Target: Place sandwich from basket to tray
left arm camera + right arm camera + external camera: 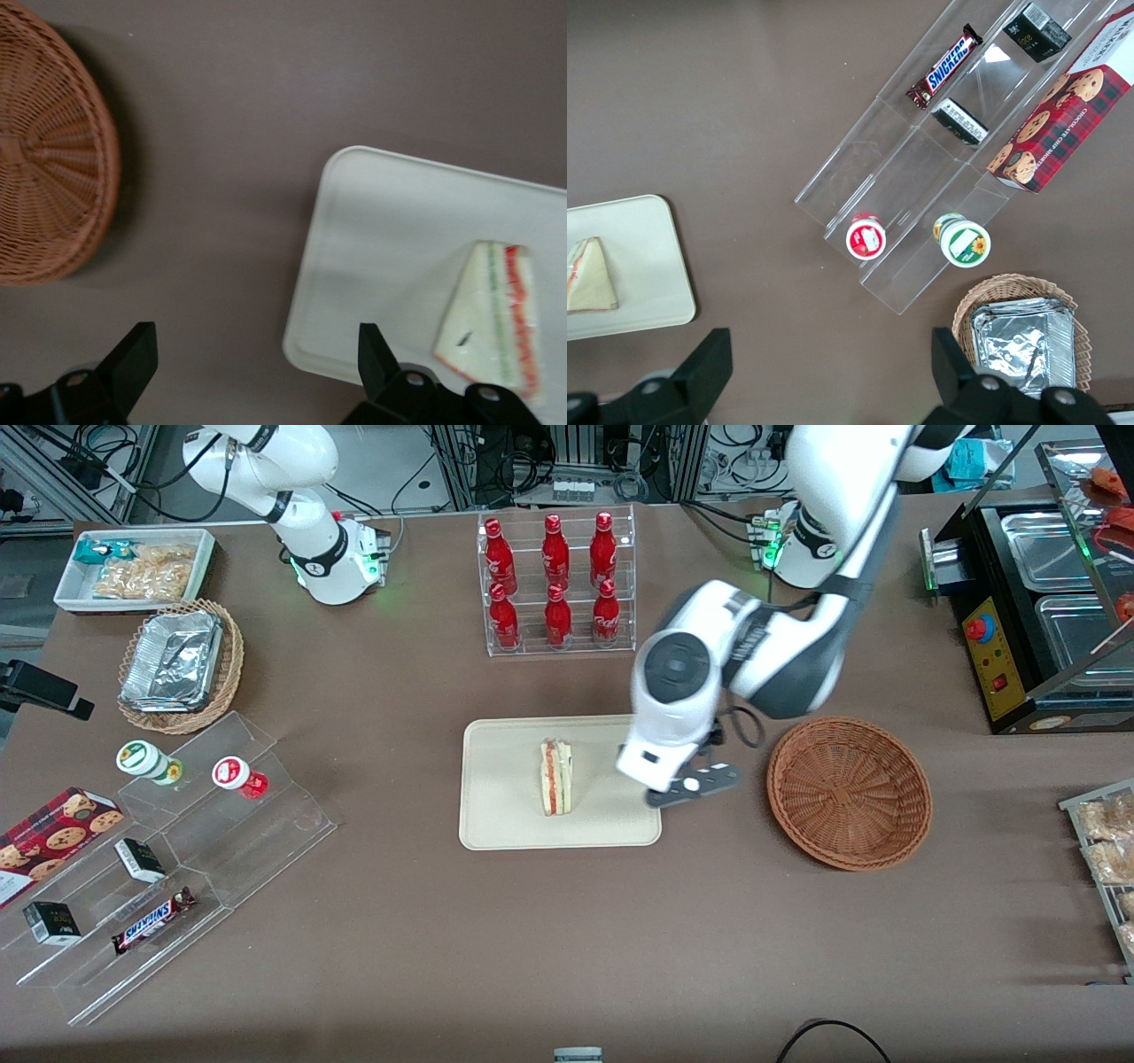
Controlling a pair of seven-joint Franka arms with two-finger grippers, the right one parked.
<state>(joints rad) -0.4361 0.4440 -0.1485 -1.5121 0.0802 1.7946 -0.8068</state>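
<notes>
The sandwich (556, 777) lies on its side on the tray (496, 815), well apart from the basket (849, 793), which holds nothing. It looks light and soft, likely to squash or shed filling, so any hold would best be a gentle one across the bread faces. The gripper (257, 372) hangs over the tray's edge nearest the basket, jaws spread and holding nothing. The left wrist view shows that gap over bare bench (266, 106); the front view hides it under the arm.
</notes>
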